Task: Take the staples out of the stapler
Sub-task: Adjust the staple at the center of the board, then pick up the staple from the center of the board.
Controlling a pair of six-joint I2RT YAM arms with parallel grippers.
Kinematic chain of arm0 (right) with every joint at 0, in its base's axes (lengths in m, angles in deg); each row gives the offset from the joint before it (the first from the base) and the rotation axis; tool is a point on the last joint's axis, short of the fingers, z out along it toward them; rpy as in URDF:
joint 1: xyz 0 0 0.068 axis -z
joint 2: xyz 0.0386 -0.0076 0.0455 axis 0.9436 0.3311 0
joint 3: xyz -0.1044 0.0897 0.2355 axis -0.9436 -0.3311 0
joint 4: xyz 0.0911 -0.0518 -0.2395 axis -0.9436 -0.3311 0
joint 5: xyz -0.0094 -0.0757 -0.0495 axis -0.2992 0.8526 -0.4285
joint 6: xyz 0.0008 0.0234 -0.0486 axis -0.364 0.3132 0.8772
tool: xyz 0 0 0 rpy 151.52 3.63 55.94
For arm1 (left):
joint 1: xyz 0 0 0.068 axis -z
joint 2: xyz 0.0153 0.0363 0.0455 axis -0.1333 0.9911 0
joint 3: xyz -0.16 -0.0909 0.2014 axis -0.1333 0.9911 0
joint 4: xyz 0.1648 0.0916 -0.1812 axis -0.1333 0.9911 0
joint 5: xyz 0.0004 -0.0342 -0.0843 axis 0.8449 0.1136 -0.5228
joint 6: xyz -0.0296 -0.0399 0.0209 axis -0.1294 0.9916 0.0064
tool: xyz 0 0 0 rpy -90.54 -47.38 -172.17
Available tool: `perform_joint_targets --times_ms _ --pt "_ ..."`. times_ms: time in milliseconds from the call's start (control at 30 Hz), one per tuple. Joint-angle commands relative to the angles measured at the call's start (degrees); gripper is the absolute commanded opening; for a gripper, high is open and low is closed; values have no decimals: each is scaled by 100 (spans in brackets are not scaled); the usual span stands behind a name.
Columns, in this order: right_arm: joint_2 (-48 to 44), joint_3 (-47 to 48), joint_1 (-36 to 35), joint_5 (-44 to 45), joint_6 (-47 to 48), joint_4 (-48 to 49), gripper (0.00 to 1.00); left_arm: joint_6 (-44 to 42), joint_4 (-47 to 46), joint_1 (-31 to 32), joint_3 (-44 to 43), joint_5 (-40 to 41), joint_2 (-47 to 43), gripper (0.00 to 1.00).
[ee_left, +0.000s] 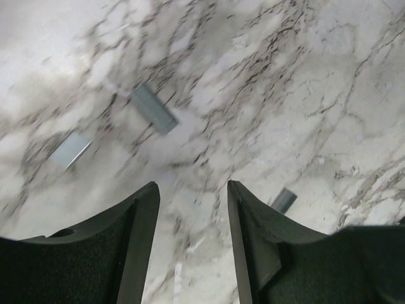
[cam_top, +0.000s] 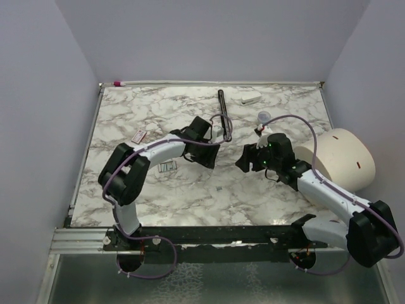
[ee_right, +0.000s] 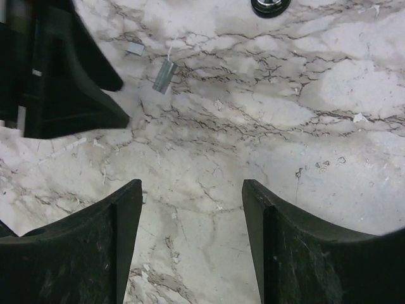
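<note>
The stapler [cam_top: 222, 106], a long thin black bar, lies on the marble table at the back middle, beyond both grippers. My left gripper [cam_top: 211, 156] is open and empty just above the table, a little nearer than the bar's near end. In the left wrist view [ee_left: 193, 202] silver-grey staple strips [ee_left: 154, 109] lie on the marble ahead of it, one more at the left [ee_left: 71, 149] and one by the right finger [ee_left: 284, 200]. My right gripper [cam_top: 243, 162] faces the left one, open and empty [ee_right: 193, 196]. Its view shows staple strips [ee_right: 164, 76] near the left gripper's black fingers [ee_right: 76, 95].
A large cream cylinder [cam_top: 342, 158] stands at the right by the right arm. A white block [cam_top: 250, 98] and a small clear bottle [cam_top: 264, 117] sit at the back. A red-and-white card [cam_top: 138, 135] and a small pack [cam_top: 168, 166] lie at the left.
</note>
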Motion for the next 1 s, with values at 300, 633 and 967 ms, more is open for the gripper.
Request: perform_joint_targets --times_ms 300,633,967 --pt "2825 2304 -795 197 -791 -1380 66 737 -802 -1636 1646 845 -3057 58" --pt "4209 4006 -1298 1168 -1579 -2633 66 544 -1061 -1748 1836 1296 -3557 59" --pt "5164 4937 -1445 1573 -1685 -3467 65 232 -921 -1803 1957 1381 -3911 61"
